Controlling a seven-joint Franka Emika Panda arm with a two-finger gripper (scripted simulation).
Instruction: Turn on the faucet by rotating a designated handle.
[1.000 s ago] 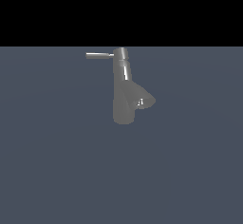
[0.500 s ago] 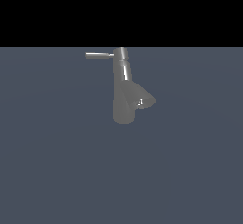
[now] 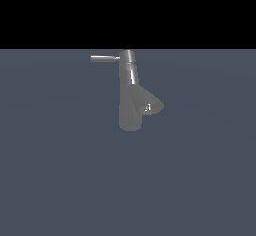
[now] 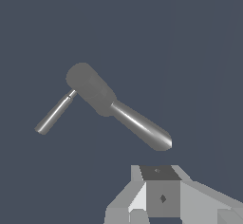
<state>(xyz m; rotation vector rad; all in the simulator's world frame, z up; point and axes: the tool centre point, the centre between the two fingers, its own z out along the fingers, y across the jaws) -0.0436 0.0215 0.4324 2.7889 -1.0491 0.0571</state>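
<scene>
One faucet [image 3: 131, 100] stands upright on a flat slate-blue floor [image 3: 60, 180] under a black backdrop: a shiny grey column with a flared cone spout [image 3: 150, 106] low on the exterior view's right. Its one handle [image 3: 105, 58], a thin straight rod, juts from the top cap toward that view's left. The single gripper [image 4: 161, 197] shows only as grey housing in the wrist view, apart from the faucet; I cannot tell whether its fingers are spread or pressed together.

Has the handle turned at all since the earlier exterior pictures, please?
No. The handle points to the exterior view's left from the faucet column's top, as before.
</scene>
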